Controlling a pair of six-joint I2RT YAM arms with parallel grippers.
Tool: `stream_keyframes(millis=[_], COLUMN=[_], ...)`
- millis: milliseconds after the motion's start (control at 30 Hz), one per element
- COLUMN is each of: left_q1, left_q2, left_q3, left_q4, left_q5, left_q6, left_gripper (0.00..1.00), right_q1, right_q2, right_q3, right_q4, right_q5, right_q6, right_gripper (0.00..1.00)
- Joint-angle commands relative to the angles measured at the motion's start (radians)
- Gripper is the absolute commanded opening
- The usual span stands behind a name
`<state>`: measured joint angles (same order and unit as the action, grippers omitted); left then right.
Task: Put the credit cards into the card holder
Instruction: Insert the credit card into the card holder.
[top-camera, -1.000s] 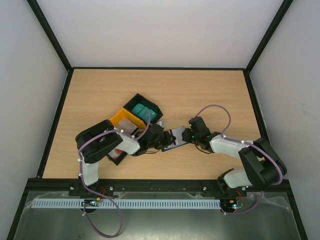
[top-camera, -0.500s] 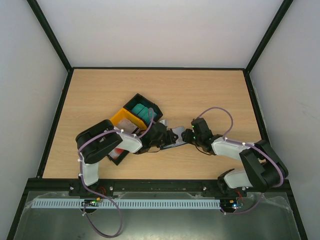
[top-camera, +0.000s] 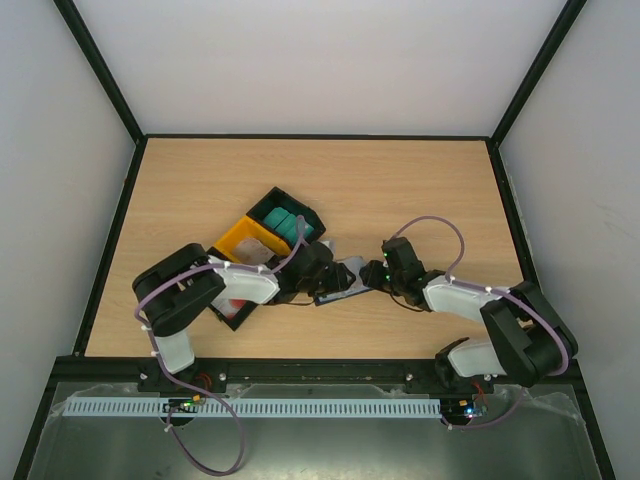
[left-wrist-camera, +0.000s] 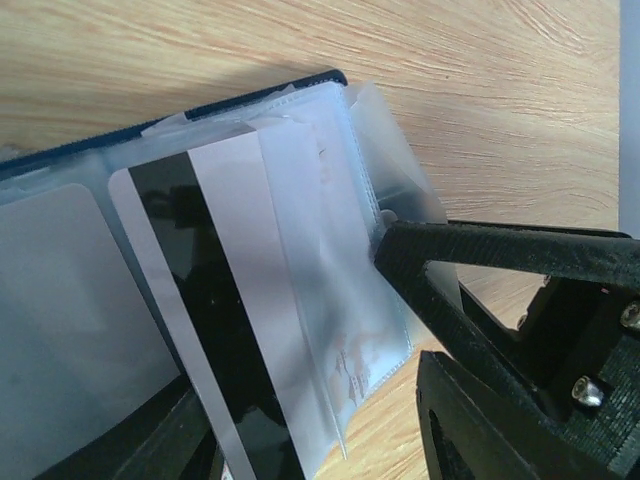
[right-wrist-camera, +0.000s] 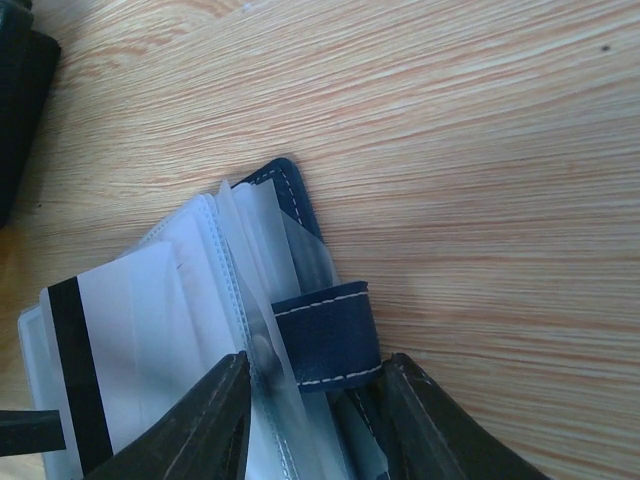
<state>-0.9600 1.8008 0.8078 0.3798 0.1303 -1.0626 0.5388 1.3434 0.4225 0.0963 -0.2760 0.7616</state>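
Near the middle of the wooden table (top-camera: 400, 190), the navy card holder (top-camera: 342, 281) lies open between the two arms, just beside the black-and-yellow tray (top-camera: 243, 238), whose black end compartment holds teal cards (top-camera: 285, 222). From the left wrist view, a white card (left-wrist-camera: 190, 300) with a black magnetic stripe sits at a slant, partly inside a clear sleeve (left-wrist-camera: 325, 290) of the holder, with its striped side outside the sleeve. The left gripper (top-camera: 320, 276) hovers over the holder's left side. Its own fingers show in the left wrist view, and its jaws are partly open. The right gripper (right-wrist-camera: 315, 420) reaches in from the opposite side. Its fingers (right-wrist-camera: 215, 420) stand on either side of the blue snap tab (right-wrist-camera: 325, 340) and the loose sleeve edges, close against them. One fingertip touches the edge of the sleeves, but whether the jaws actually pinch the holder cannot be told.
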Motion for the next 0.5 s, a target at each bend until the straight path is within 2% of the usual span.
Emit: stream_keyframes(millis=[0,233,467], left_q1=[-0.006,-0.006,-0.008], left_q2=[-0.057,-0.075,-0.083], left_q3=[0.036,0.064,0.086], left_q4=[-0.137,-0.249,-0.335], left_q5=[-0.018,-0.081,-0.114], left_q6=[-0.013,-0.007,-0.019], left_gripper=[0.55,0.64,0.65], right_q1=[0.01,0.01,0.011], right_q2=[0.062,0.078,0.095], right_q3=[-0.04,-0.042,-0.038], right_q4=[-0.094,-0.083,-0.073], right_q5=[-0.049,-0.057,-0.072], right_q6=[-0.02,-0.026,-0.037], right_gripper=[0.37,0.37,0.37])
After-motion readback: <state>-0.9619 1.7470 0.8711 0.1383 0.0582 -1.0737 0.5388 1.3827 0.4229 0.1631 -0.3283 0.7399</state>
